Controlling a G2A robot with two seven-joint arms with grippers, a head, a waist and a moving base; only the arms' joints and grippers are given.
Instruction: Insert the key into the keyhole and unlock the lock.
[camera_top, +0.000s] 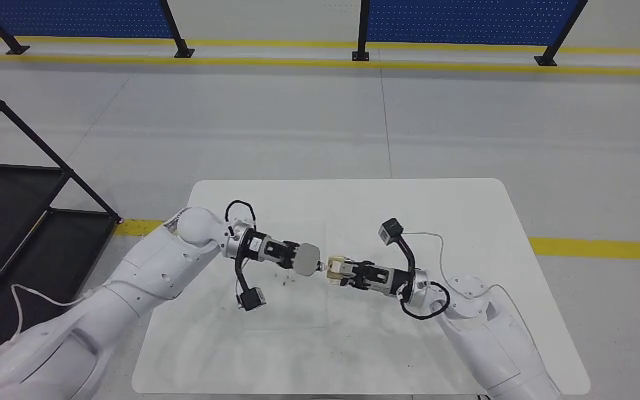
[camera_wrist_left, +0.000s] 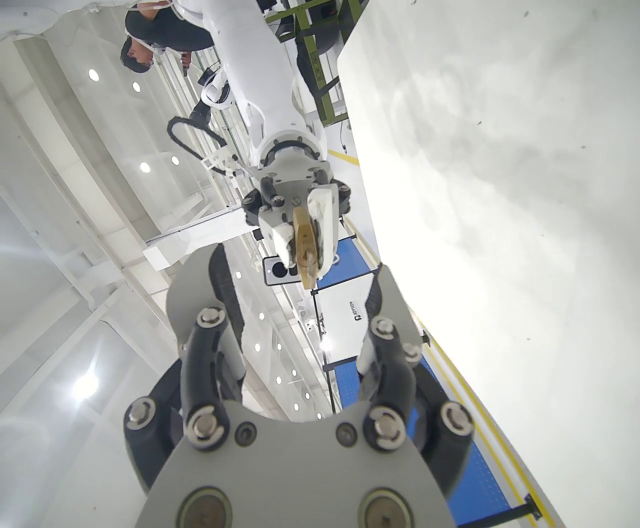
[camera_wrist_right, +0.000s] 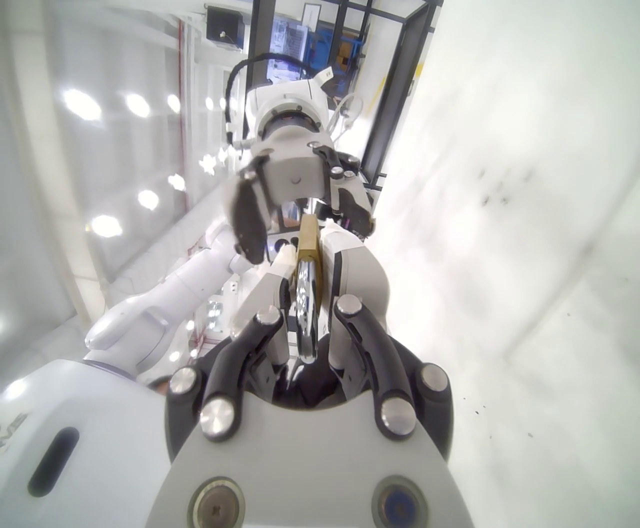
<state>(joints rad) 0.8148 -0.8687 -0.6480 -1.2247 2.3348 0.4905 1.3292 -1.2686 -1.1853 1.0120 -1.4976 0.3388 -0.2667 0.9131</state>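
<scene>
Up close — brass lock (camera_wrist_left: 303, 245) in rt claw (camera_wrist_right: 309, 247)

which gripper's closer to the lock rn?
Right. The right gripper is shut on the lock; the left gripper is open, facing it, close but not gripping.

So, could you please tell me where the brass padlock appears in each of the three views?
Top view: padlock over the table's middle, in the right fingers.
Left wrist view: centre, edge-on in the right fingers, beyond the open left fingers.
Right wrist view: centre, clamped between the right fingers.
Shared landmark: the white table.
</scene>
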